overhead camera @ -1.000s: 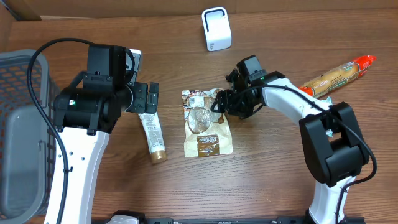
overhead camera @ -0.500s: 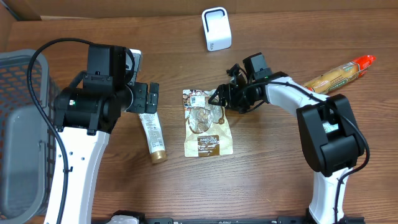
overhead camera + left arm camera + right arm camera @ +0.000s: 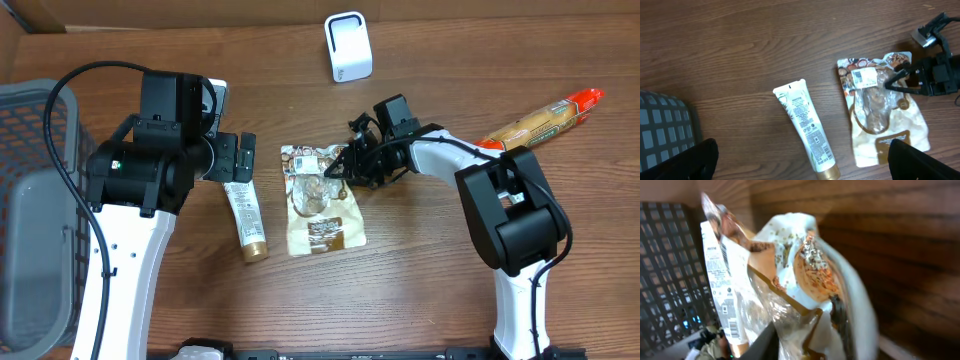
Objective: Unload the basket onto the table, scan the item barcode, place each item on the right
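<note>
Wood-grain tabletop [image 3: 430,280] carries the snack pouch [image 3: 318,200] near its middle. The right gripper [image 3: 343,166] has its jaws pinched on the pouch's upper right edge, just beside the white label [image 3: 318,155]. Overhead, that grip is mostly hidden under the black wrist. The left wrist view shows it better, with the thin fingers [image 3: 900,75] meeting over the clear film next to the label, whose print is too small to read. From the right wrist camera the pouch fills the frame, its film and white backing bunched and raised between the two jaws, with brown crumbs showing through the window. Beyond those jaws, on the pouch's far side and apart from it, lies a white tube [image 3: 245,213] with a gold cap. It sits below the left gripper [image 3: 237,160], whose jaws are spread wide with nothing between them; the left wrist view has one dark fingertip in each lower corner. Only the overhead view takes in the white scanner [image 3: 348,47], standing well behind the right jaws at the table's back edge, and a long wrapped pack [image 3: 545,118] far off past the right arm. Grey mesh of the basket [image 3: 30,200] stands well outside the left jaws and also shows behind the tube in the right wrist view.
</note>
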You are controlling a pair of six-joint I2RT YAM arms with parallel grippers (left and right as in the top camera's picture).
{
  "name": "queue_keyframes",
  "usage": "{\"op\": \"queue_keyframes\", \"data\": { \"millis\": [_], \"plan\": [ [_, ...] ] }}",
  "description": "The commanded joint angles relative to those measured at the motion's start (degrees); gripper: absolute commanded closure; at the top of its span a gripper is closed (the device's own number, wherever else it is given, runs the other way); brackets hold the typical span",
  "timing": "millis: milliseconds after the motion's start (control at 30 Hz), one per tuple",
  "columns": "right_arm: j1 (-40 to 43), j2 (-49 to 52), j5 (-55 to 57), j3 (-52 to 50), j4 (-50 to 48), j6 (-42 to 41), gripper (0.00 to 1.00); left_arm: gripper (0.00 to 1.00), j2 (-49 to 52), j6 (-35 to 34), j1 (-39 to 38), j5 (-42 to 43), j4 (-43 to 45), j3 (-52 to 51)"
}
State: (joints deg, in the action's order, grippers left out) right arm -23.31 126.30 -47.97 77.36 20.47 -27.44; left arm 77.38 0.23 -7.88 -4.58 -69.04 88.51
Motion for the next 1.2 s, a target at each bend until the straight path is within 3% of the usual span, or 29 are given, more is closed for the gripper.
{"op": "queue_keyframes", "data": {
  "millis": [0, 133, 233, 633, 767, 1000, 1167],
  "plan": [
    [-0.2, 2.4, 2.0, -0.5, 0.2, -0.6, 0.82, 0.01, 0.2, 1.1, 0.0, -0.3, 0.1, 0.5],
    [-0.2, 2.4, -0.6, -0.5, -0.4, 0.6, 0.86, 0.00, 0.2, 1.1, 0.0, -0.3, 0.1, 0.5],
    [-0.1, 1.8, -2.3, -0.3, -0.6, 0.9, 0.96, 0.00, 0.2, 1.1, 0.0, -0.3, 0.1, 0.5],
    [1.9, -17.0, 0.2, -0.3, 7.6, 6.8, 0.96, 0.01, 0.2, 1.1, 0.0, -0.3, 0.1, 0.5],
    [3.7, -26.9, -6.1, -0.3, 10.2, 10.0, 0.96, 0.01, 0.2, 1.1, 0.0, -0.3, 0.1, 0.5],
    [6.7, -33.1, -8.6, -0.3, 12.6, 13.0, 0.96, 0.00, 0.2, 1.1, 0.0, -0.3, 0.1, 0.5],
    [7.1, -35.4, 0.9, 0.0, 16.4, 12.9, 0.96, 0.00, 0.2, 1.1, 0.0, -0.3, 0.1, 0.5]
  ]
}}
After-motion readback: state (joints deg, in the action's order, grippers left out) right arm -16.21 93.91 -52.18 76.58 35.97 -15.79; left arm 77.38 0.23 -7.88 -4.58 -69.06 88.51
